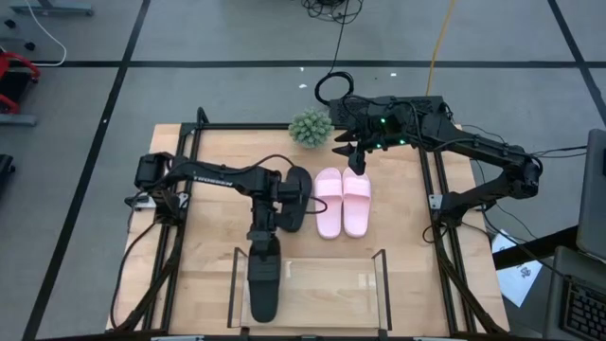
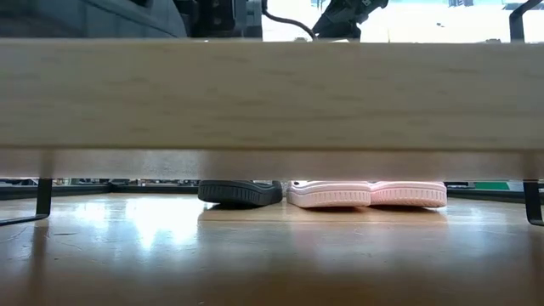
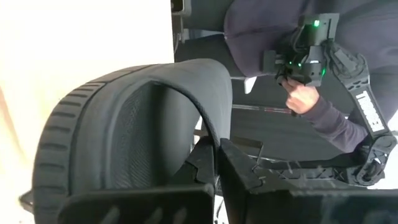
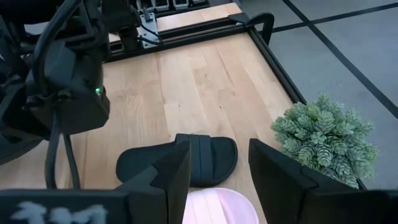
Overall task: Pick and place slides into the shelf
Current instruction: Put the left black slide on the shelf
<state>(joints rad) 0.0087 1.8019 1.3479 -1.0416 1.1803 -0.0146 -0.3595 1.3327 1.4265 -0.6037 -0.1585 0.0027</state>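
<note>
Holding one black slide (image 1: 263, 279) by its strap, left hand (image 1: 260, 242) clamped shut, low in the frame at the shelf (image 1: 379, 284). Looks light, bendy, grippy; best taken at the strap. Right hand (image 1: 352, 152) part open, empty, above the pink pair (image 1: 342, 202) at centre.

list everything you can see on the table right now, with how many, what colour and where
black slides: two; one held over the shelf's left end, one on the table left of the pink pair
pink slides: two, side by side, table centre
shelf: one, clear with black frame, near edge
plant: one, green, far edge
person's hand: one, beyond the table
left gripper: shut on a black slide
right gripper: open, above the pink pair's far end
</note>
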